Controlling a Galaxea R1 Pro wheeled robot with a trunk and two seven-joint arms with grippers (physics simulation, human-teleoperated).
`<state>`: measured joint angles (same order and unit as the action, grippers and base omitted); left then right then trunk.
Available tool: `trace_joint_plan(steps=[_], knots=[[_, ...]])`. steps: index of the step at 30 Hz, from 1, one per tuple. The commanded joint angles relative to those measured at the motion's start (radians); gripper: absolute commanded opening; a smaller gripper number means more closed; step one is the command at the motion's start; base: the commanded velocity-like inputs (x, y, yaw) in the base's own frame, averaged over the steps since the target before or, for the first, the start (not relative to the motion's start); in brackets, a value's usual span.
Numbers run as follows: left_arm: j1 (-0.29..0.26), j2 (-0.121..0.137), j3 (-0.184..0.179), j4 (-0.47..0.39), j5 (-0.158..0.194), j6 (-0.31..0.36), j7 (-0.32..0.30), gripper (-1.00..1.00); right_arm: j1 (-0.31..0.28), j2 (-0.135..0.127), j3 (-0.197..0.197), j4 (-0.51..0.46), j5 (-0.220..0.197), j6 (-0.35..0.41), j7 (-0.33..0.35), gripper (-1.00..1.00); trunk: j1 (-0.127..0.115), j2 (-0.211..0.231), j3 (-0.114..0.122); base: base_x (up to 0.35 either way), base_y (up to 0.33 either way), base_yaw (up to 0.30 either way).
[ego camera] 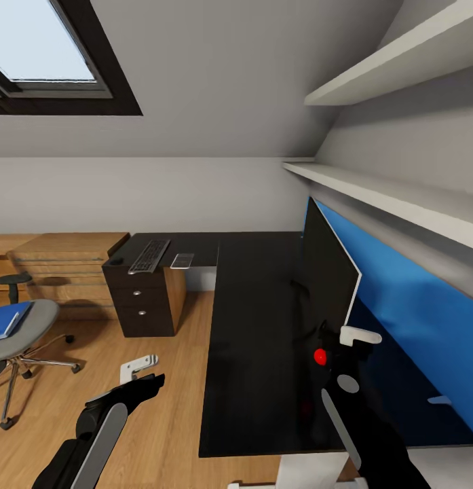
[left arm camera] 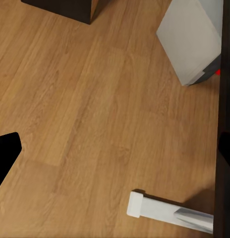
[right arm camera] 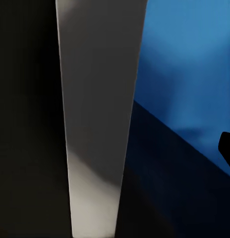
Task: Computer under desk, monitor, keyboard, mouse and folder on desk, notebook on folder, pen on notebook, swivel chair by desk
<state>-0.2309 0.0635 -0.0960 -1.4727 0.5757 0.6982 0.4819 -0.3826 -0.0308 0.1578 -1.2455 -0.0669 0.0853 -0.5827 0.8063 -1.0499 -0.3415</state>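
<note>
Black desk (ego camera: 256,326), L-shaped, runs away from the robot and turns left at its far end, where drawers (ego camera: 138,299) stand under it. The monitor (ego camera: 331,272) stands upright on the desk's right side, seen nearly edge-on, its long axis running along the blue wall panel (ego camera: 412,299), with a red dot at its near lower corner. On the far left wing lies the keyboard (ego camera: 149,255), its length running away from the robot, with the mouse (ego camera: 117,261) just to its left and a small grey flat thing (ego camera: 182,261) to its right. The chair (ego camera: 22,326) stands well apart at the left on open wood floor (ego camera: 161,407), with the blue folder (ego camera: 9,319) lying on its seat.

The right gripper (ego camera: 360,335) sits at the monitor's near edge; its wrist view looks along that pale edge (right arm camera: 95,124), dark screen on one side, blue panel on the other. Whether it is clenched I cannot tell. The left gripper (ego camera: 139,367) hangs over bare floor beside the desk's left edge; its state is also unclear. Its wrist view shows the grey computer (left arm camera: 192,39) on the floor by the desk's dark edge, with a white desk foot (left arm camera: 164,210) nearby.
</note>
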Motion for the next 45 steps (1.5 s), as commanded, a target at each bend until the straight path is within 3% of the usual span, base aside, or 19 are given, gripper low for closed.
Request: trace_joint_plan(steps=[1,45], knots=[[-0.001,0.001,-0.002,-0.001,0.01,0.001,0.01,1.0,-0.001,-0.001,0.004,-0.002,-0.007,0.005,-0.008,1.0,0.0,-0.001,-0.001,0.0,0.0,0.0],[-0.001,0.001,0.0,-0.001,0.015,0.0,0.006,1.0,-0.001,0.0,0.01,0.001,-0.007,0.005,-0.008,1.0,0.0,-0.001,-0.001,-0.029,-0.056,0.0]])
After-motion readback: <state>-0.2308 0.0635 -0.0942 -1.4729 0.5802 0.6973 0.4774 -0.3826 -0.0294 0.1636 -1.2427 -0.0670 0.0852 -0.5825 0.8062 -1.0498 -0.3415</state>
